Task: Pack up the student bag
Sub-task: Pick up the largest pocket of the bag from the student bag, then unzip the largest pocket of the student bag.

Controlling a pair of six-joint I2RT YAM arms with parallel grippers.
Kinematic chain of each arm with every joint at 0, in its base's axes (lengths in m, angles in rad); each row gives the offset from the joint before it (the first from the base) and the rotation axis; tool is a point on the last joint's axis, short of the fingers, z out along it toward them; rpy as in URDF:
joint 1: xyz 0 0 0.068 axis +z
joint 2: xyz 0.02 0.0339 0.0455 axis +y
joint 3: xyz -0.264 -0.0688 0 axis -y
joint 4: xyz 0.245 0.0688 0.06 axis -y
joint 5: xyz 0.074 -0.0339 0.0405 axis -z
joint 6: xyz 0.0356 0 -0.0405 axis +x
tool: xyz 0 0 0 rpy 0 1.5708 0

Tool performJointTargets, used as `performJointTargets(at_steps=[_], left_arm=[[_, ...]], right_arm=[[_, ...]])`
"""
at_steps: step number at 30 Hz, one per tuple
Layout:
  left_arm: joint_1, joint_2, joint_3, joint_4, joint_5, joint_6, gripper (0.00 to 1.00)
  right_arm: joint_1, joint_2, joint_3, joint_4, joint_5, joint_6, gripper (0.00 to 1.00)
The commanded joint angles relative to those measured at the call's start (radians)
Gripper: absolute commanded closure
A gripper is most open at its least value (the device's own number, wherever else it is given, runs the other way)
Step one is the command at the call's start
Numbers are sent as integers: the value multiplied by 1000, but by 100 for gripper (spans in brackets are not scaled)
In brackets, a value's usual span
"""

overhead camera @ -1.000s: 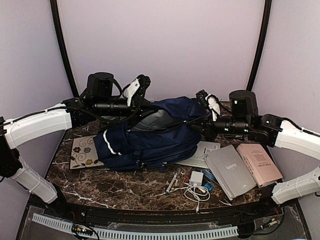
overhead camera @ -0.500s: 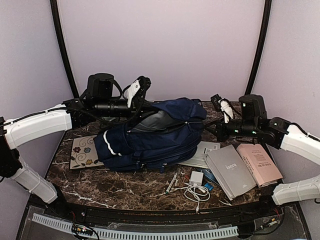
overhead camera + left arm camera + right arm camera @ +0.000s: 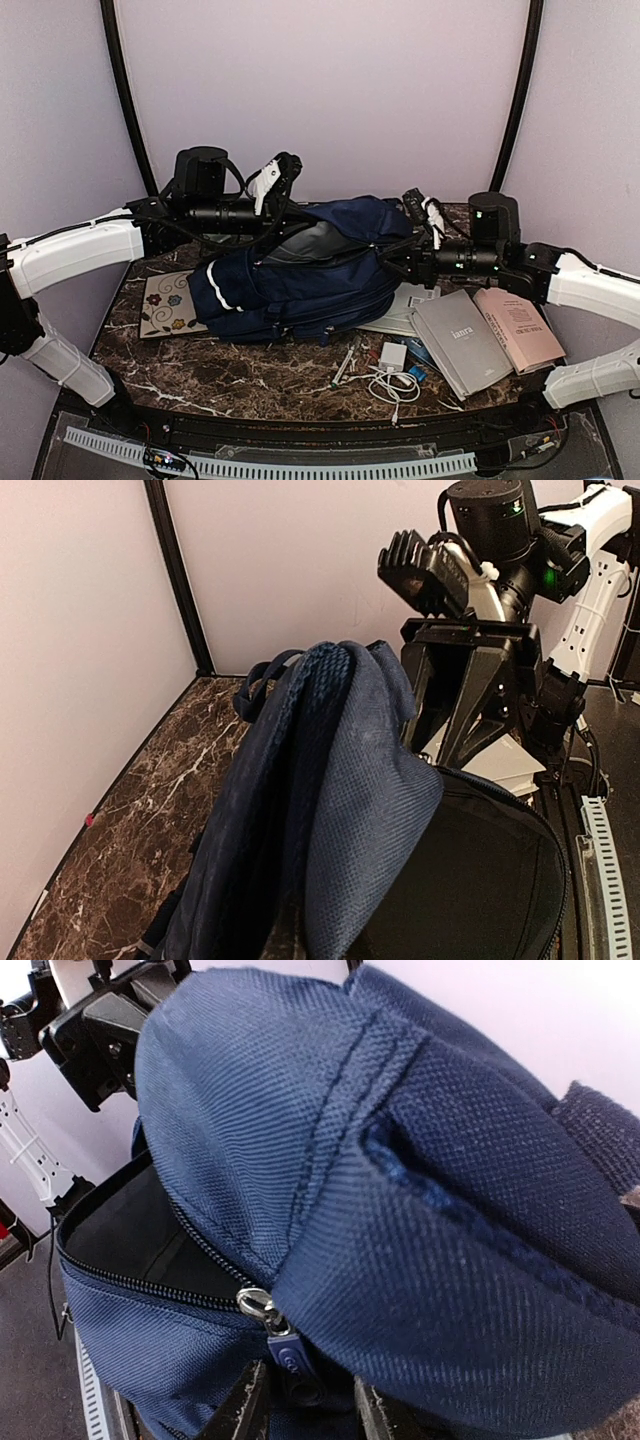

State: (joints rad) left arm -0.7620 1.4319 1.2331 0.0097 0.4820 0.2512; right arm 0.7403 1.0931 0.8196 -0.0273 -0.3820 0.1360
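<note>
Nearest the arm bases, a white charger block with coiled white cable (image 3: 393, 358), a grey hardback book (image 3: 462, 342) and a pink paperback book (image 3: 520, 328) lie loose on the dark marbled surface (image 3: 260, 375), none yet packed. Behind them, mid-surface, the large navy blue fabric student bag (image 3: 300, 285) lies on its side, its main compartment partly unzipped with grey lining showing. At its right end the right end effector (image 3: 305, 1410) has its jaws partly apart, straddling the navy zipper pull (image 3: 290, 1365); whether the fingers (image 3: 243, 1408) touch it cannot be told. Further back, the left end effector (image 3: 283, 222) is closed on the bag's upper flap, holding it raised. Assessment: the step in hand is taking the pull to widen the mouth. Recommended: centre the tab between the fingers before closing, clamp the tab rather than the fabric, and draw along the zip line against the left's tension. Risks: the tab slipping, or the bag dragging.
</note>
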Motion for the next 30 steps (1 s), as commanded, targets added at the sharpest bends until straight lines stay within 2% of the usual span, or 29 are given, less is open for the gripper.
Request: performJointTargets(at_steps=[1, 6, 10, 12, 18, 22, 24, 30], left_arm=[[6, -38, 20, 95, 12, -4, 100], [5, -33, 22, 98, 25, -10, 100], [6, -26, 22, 104, 30, -15, 100], [5, -23, 22, 110, 32, -24, 100], [6, -22, 21, 120, 52, -38, 100], [6, -24, 23, 122, 55, -41, 100], [6, -26, 22, 120, 55, -39, 100], [6, -44, 7, 104, 31, -13, 100]], right_arm=[[13, 47, 46, 74, -21, -20, 71], [14, 60, 30, 122, -29, -5, 70], [27, 83, 38, 137, -12, 14, 62], [32, 104, 54, 112, 9, 10, 62], [51, 117, 61, 139, 64, 25, 74], [59, 124, 69, 124, 100, 26, 92], [58, 117, 68, 112, 128, 24, 98], [55, 79, 62, 34, 215, 10, 100]])
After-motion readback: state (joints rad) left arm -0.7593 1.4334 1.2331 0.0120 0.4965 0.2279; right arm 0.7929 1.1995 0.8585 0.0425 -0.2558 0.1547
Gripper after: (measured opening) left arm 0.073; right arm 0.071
